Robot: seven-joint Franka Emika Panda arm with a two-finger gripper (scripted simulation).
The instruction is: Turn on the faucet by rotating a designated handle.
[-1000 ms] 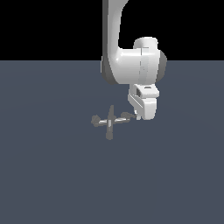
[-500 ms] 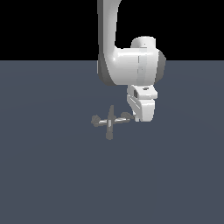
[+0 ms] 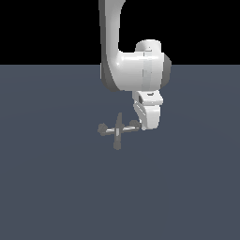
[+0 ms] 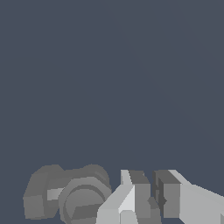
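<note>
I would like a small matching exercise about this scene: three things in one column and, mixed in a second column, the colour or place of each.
Things:
1. faucet
2. pincer
3. floor

Descriptions:
a. flat, dark blue-grey
b. white, at the end of the faucet on the exterior view's right
c. small, grey-tan, cross-shaped

Pairs: 1-c, 2-b, 3-a

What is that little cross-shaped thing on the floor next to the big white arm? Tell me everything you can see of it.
It is a faucet, small, grey-tan, looking like dull metal. An upright spout rises at its centre, pale arms reach out sideways, and another part points toward the camera. A rounded knob ends the arm on the exterior view's left. The other end lies at the white gripper; whether they touch is unclear. It stands on the plain dark floor.
</note>
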